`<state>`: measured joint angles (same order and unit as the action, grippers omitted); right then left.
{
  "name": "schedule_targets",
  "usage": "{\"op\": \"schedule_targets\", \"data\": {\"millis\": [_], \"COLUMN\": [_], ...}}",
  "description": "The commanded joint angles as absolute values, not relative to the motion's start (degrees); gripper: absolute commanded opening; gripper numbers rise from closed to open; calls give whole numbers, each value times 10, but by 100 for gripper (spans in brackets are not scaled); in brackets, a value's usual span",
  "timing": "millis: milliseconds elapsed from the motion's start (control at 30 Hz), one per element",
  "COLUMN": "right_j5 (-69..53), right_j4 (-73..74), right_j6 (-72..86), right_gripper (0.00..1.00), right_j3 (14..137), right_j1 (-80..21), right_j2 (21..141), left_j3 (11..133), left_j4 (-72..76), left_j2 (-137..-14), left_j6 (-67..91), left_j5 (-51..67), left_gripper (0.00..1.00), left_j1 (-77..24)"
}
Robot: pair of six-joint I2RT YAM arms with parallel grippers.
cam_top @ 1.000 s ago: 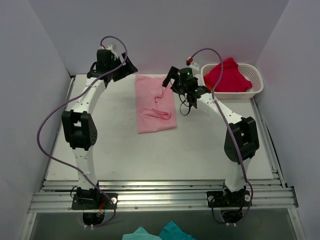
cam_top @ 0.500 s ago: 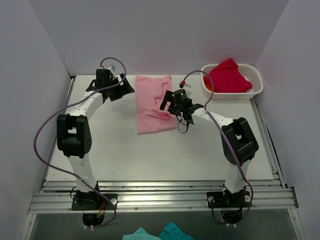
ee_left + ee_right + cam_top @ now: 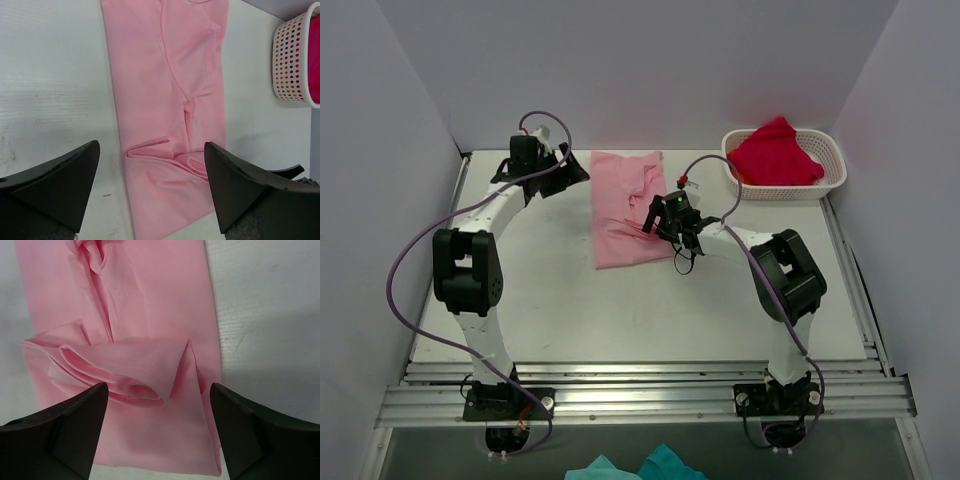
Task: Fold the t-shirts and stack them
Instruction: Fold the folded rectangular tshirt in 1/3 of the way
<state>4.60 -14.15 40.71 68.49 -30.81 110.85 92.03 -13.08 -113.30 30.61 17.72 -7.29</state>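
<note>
The light pink t-shirt point(image 3: 630, 205) lay on the worktop point(image 3: 620, 310), a smooth cotton strip with layered folds point(image 3: 115, 372) at its near end. The right hand point(image 3: 653, 222) straddled those folds, wide open and empty, probably to pinch them. The left hand point(image 3: 570, 172) hung open and empty by its far-left edge. The crimson t-shirt point(image 3: 775, 152) lay heaped in a lattice basket point(image 3: 832, 172) to its right.
</note>
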Motion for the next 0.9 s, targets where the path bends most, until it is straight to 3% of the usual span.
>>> {"op": "schedule_targets", "data": {"millis": [0, 100, 167, 500, 700, 867], "right_j5": [54, 54, 51, 47, 43, 44], "right_j4": [-163, -163, -163, -166, -156, -143], "right_j6": [410, 409, 409, 407, 407, 403], "right_gripper": [77, 67, 55, 30, 0, 0], "right_j3": [683, 686, 688, 691, 705, 726], "right_j1": [-311, -311, -309, -307, -306, -306], "right_j2": [1114, 1119, 1124, 1136, 1145, 1137], "left_j3": [931, 931, 931, 929, 926, 926], "left_j4": [-102, -99, -100, -100, -98, -97], "left_j2": [-1133, -1136, -1138, -1140, -1141, -1144], "left_j6": [301, 302, 301, 301, 301, 301], "left_j5": [192, 192, 191, 191, 189, 189], "left_gripper": [94, 94, 95, 95, 95, 95], "left_j1": [-66, -66, -65, -63, -62, -62]}}
